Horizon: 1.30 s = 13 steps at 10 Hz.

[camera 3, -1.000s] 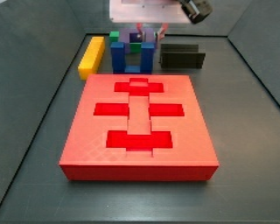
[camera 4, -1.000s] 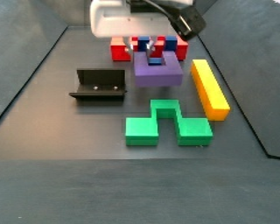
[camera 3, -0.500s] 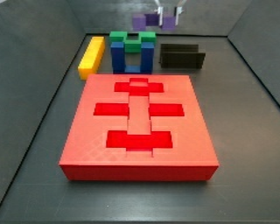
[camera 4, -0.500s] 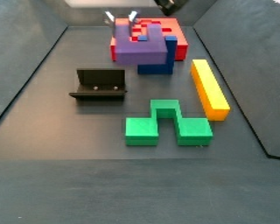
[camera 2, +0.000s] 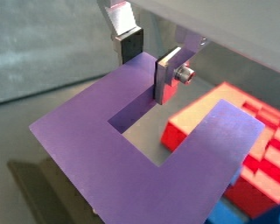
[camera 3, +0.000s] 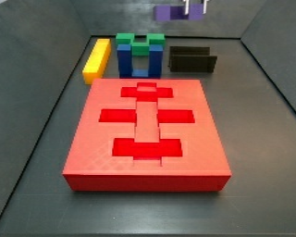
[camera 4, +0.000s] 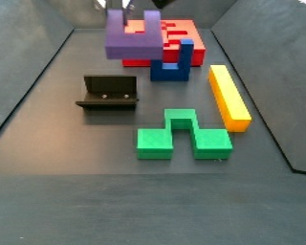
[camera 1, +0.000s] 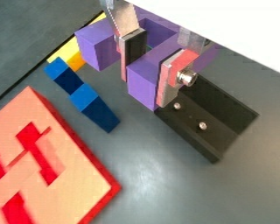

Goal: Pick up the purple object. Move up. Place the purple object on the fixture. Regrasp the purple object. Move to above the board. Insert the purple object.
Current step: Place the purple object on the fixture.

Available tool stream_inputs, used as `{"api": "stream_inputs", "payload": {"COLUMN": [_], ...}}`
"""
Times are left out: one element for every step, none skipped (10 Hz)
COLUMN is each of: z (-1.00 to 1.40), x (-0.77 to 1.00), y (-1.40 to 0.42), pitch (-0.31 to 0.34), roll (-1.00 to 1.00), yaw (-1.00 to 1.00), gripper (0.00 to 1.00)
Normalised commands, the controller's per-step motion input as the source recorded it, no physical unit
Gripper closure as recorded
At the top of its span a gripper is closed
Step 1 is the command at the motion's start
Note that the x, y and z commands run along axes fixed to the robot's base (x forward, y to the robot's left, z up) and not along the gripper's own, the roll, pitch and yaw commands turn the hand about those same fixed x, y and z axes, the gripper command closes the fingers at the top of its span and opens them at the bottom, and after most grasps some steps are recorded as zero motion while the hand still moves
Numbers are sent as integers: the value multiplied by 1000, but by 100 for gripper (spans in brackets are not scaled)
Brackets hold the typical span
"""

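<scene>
1. The gripper (camera 1: 147, 51) hangs high above the floor, its silver fingers (camera 2: 168, 73) clamped on one prong of the purple object (camera 4: 130, 39) — in both wrist views the plates press that prong from either side.
2. The purple object is off the ground, carried in the air; in a side view it shows near the upper edge (camera 3: 176, 12), above and behind the other pieces.
3. The fixture (camera 4: 107, 93) stands on the dark floor with nothing resting on it — its step is bare in a wrist view (camera 1: 210, 116) too.
4. The board (camera 3: 145, 130) lies flat, its brighter red slots unfilled.
5. A blue block (camera 4: 170, 65) stands just beside the board; a yellow bar (camera 4: 228, 95) and a green block (camera 4: 182, 137) lie on the floor apart from the fixture.
</scene>
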Motion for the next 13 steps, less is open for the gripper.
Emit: {"api": "stream_inputs", "payload": {"z": [169, 123, 126, 69, 43, 0, 0, 0, 0, 0, -231, -437, -554], "x": [700, 657, 717, 803, 846, 786, 854, 803, 686, 606, 466, 323, 260], "y": [0, 43, 129, 57, 46, 0, 0, 0, 0, 26, 0, 57, 91], "pitch": [0, 0, 0, 11, 34, 54, 166, 200, 151, 94, 0, 0, 23], "roll": [-531, -720, -791, -646, -594, -420, -303, -180, -171, -214, -183, -214, -126], "yaw": [-100, -114, -177, -300, -294, -266, -160, -91, -126, -154, -174, -31, 0], "gripper": [100, 100, 100, 100, 100, 100, 100, 100, 100, 100, 100, 100, 100]}}
